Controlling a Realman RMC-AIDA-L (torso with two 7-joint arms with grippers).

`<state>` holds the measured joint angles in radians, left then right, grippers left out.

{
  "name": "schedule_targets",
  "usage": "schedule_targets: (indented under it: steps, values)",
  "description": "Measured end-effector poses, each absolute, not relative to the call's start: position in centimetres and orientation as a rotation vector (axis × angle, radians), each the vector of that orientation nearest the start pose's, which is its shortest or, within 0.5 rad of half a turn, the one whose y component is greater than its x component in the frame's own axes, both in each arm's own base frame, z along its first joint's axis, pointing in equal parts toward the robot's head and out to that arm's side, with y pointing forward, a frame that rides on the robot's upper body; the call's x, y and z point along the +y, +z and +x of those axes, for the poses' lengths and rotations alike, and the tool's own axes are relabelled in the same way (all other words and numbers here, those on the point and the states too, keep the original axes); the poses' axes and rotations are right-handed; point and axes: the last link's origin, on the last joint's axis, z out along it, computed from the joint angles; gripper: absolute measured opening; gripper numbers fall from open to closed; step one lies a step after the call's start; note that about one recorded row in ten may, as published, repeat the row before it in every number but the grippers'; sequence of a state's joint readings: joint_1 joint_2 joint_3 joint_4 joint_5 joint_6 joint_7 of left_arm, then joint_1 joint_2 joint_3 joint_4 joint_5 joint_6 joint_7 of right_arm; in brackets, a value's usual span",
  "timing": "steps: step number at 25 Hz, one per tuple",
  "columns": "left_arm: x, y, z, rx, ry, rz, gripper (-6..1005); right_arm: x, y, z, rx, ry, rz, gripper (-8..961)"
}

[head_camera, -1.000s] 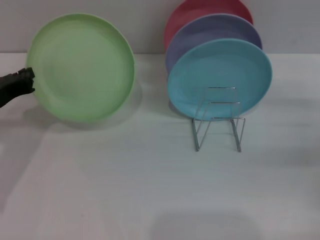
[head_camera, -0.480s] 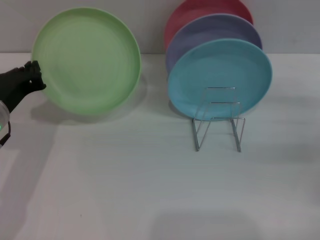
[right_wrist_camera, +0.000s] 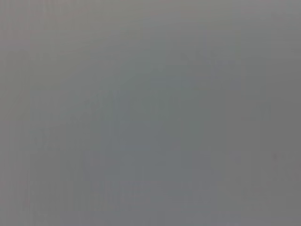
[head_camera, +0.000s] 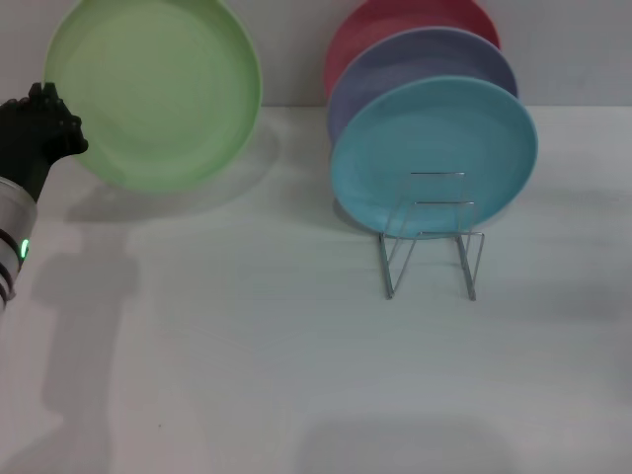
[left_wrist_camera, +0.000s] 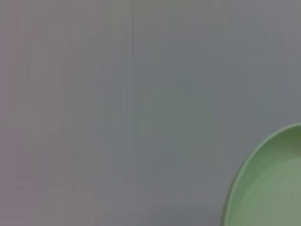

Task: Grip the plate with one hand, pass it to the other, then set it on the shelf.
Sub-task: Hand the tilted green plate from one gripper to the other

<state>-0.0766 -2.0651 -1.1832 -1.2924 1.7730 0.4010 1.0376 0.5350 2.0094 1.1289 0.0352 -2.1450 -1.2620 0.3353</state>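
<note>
Light green plate (head_camera: 153,94): round, matte, shallow rim, held upright and clear of the white table (head_camera: 296,375), face toward the head camera, at roughly 10 o'clock in the head view. Top edge cut off by the frame. Shadow thrown on the table just below it.

Left gripper (head_camera: 44,123), black, clamped on the plate's rim at the plate's 9 o'clock; silver-white arm (head_camera: 12,237) below it carrying a small green light.

Wire rack (head_camera: 432,237) at about 2 o'clock from centre, well apart from the green plate. Turquoise plate (head_camera: 434,153) standing upright in it, lavender plate (head_camera: 425,64) behind that, red plate (head_camera: 385,25) rearmost. Front loops of the rack bare.

No brands, labels or readable writing anywhere.

Left wrist view: only a curved slice of the green plate (left_wrist_camera: 270,188) against a plain grey wall (left_wrist_camera: 117,94); own fingers not shown. Right wrist view: flat grey, nothing to tell apart. Right gripper absent from all views. Rack, the other plates and the grip itself seen in the head view alone.
</note>
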Motion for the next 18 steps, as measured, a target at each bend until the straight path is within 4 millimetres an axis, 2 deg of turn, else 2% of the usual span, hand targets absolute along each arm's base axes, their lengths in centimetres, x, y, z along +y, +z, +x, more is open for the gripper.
schedule_targets:
  steps: [3, 6, 9, 11, 17, 18]
  values:
    - [34.2, 0.8, -23.6, -0.627, -0.552, -1.504, 33, 35.7, 8.7, 35.6, 0.597, 0.854, -1.139, 752]
    - [33.4, 0.2, -24.8, -0.65, -0.671, -1.487, 33, 36.0, 8.7, 35.6, 0.605, 0.848, -1.143, 752]
    - [33.2, 0.1, -25.2, -0.66, -0.692, -1.485, 33, 36.1, 8.7, 35.6, 0.605, 0.848, -1.144, 752]
    - [31.8, -0.4, -27.4, -0.706, -0.805, -1.48, 33, 36.1, 8.6, 35.5, 0.602, 0.848, -1.153, 753]
    - [30.1, -1.0, -28.9, -0.7, -0.904, -1.486, 33, 35.8, 7.8, 35.1, 0.582, 0.851, -1.205, 753]
    - [29.1, -1.7, -29.4, -0.679, -0.914, -1.503, 33, 35.3, 7.3, 34.8, 0.562, 0.861, -1.235, 753]
